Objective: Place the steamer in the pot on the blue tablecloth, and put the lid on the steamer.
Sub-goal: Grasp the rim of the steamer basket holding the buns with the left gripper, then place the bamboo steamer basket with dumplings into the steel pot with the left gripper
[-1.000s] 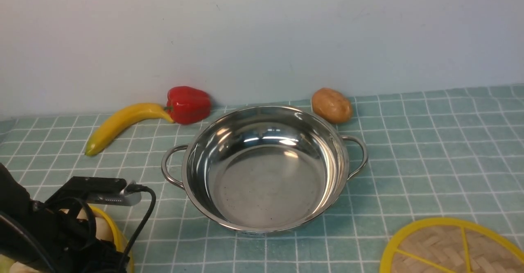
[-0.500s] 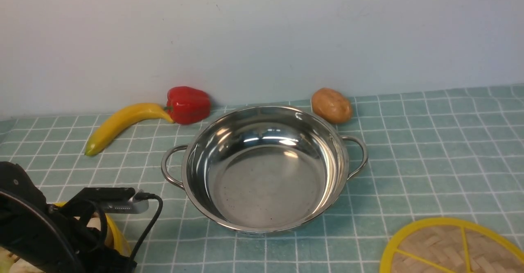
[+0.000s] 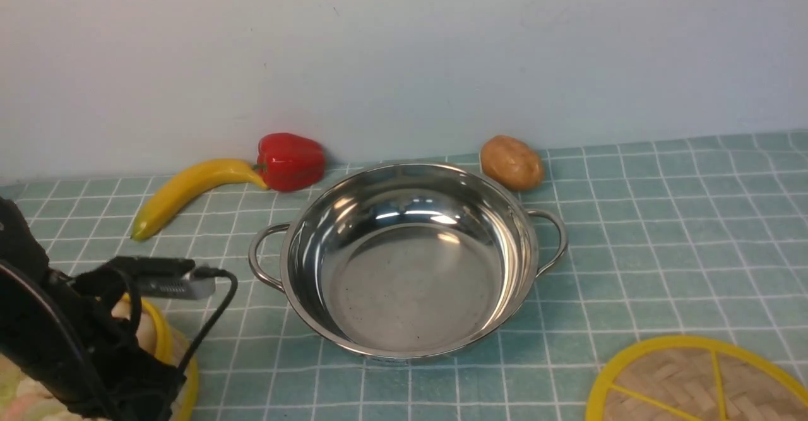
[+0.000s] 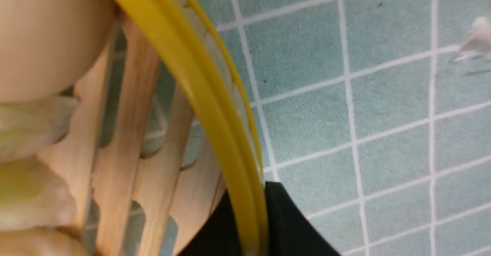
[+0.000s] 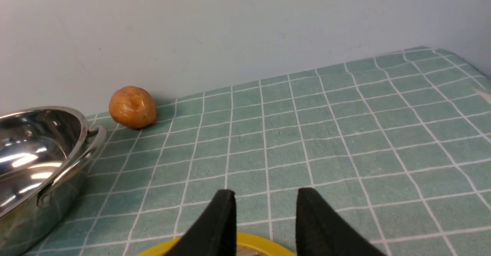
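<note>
Item 1. Steamer (image 3: 165,340): stood at the near left corner of the blue tablecloth (image 3: 663,231), well apart from the pot, largely hidden in the front view behind the left arm (image 3: 50,339). Yellow rim and pale slatted floor showed in the left wrist view, with a tan bun (image 4: 46,37) and whitish-green dumplings (image 4: 27,133) inside.

Item 2. Left pincer (image 4: 256,225): clenched on the steamer's rim, one black finger inside the wall and one outside, the yellow band running between them.

Item 3. Pot (image 3: 410,257): sat mid-cloth, upright, nothing in it, a loop handle on either side.

Item 4. Lid (image 3: 688,383): lay flat on the cloth at the near right, partly cut off by the frame edge, apart from the pot.

Item 5. Right pincer (image 5: 264,210): released, its black fingers spread with cloth showing in the gap, poised above the lid's near rim. It was not touching the lid.

Item 6. Sundries along the wall (image 3: 404,48): a banana (image 3: 183,194) with its tip touching a red pepper (image 3: 290,161) at the far left. A potato (image 3: 511,162) lay just behind the pot's right side.
</note>
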Controlling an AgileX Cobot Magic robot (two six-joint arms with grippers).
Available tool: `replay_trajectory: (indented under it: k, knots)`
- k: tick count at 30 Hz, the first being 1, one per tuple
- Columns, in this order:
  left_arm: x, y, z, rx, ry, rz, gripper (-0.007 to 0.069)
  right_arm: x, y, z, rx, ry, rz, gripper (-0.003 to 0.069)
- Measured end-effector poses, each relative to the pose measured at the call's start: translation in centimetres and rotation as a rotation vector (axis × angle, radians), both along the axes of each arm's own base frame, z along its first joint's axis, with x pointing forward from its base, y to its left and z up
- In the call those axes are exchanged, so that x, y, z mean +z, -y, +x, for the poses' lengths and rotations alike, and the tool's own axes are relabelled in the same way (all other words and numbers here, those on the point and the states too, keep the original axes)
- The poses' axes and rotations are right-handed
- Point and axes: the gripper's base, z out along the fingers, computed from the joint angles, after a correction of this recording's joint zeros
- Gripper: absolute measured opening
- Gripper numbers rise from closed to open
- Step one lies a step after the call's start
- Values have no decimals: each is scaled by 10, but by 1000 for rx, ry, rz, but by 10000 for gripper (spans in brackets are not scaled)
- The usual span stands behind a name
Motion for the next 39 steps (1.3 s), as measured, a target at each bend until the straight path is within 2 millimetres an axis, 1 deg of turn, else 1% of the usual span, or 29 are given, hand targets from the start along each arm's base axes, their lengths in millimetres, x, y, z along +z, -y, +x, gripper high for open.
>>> replay_trajectory:
  k: [1, 3, 5, 6, 7, 9, 11, 12, 14, 15, 16, 17, 18, 20, 22, 23, 24, 26, 27, 29, 31, 32, 33, 34, 39]
  knots:
    - [15, -1, 4, -12, 26, 6, 30, 0, 0, 0, 0, 0, 0, 240]
    - [38, -2, 9, -26, 73, 17, 30, 0, 0, 0, 0, 0, 0, 240]
    - [56, -1, 12, -41, 109, 24, 30, 0, 0, 0, 0, 0, 0, 240]
    - [60, -1, 13, -45, 118, 26, 30, 0, 0, 0, 0, 0, 0, 240]
    - [73, 2, 17, -65, 144, 34, 30, 0, 0, 0, 0, 0, 0, 240]
    - [91, 11, 23, -112, 194, 49, 30, 0, 0, 0, 0, 0, 0, 240]
    - [110, 27, 31, -190, 268, 52, 30, 0, 0, 0, 0, 0, 0, 240]
    - [117, 38, 33, -238, 295, 49, 30, 0, 0, 0, 0, 0, 0, 240]
    - [128, 61, 37, -328, 342, 39, 30, 0, 0, 0, 0, 0, 0, 240]
    - [136, 77, 39, -392, 373, 32, 30, 0, 0, 0, 0, 0, 0, 240]
    - [139, 89, 40, -437, 386, 28, 30, 0, 0, 0, 0, 0, 0, 240]
    - [140, 94, 41, -460, 391, 27, 30, 0, 0, 0, 0, 0, 0, 240]
    - [142, 113, 42, -541, 406, 30, 30, 0, 0, 0, 0, 0, 0, 240]
    - [138, 142, 46, -671, 412, 46, 30, 0, 0, 0, 0, 0, 0, 240]
    - [131, 160, 49, -747, 406, 62, 30, 0, 0, 0, 0, 0, 0, 240]
    - [124, 172, 52, -796, 398, 77, 30, 0, 0, 0, 0, 0, 0, 240]
    - [122, 176, 52, -808, 397, 78, 30, 0, 0, 0, 0, 0, 0, 240]
    - [102, 194, 59, -894, 392, 128, 30, 0, 0, 0, 0, 0, 0, 240]
    - [101, 195, 60, -904, 393, 133, 30, 0, 0, 0, 0, 0, 0, 240]
    - [83, 210, 67, -986, 405, 176, 30, 0, 0, 0, 0, 0, 0, 240]
    - [69, 220, 71, -1033, 411, 188, 30, 0, 0, 0, 0, 0, 0, 240]
    - [61, 226, 73, -1050, 409, 187, 30, 0, 0, 0, 0, 0, 0, 240]
    - [59, 227, 74, -1054, 406, 186, 30, 0, 0, 0, 0, 0, 0, 240]
    - [51, 233, 75, -1067, 396, 180, 30, 0, 0, 0, 0, 0, 0, 240]
    - [28, 239, 80, -1078, 352, 177, 30, 0, 0, 0, 0, 0, 0, 240]
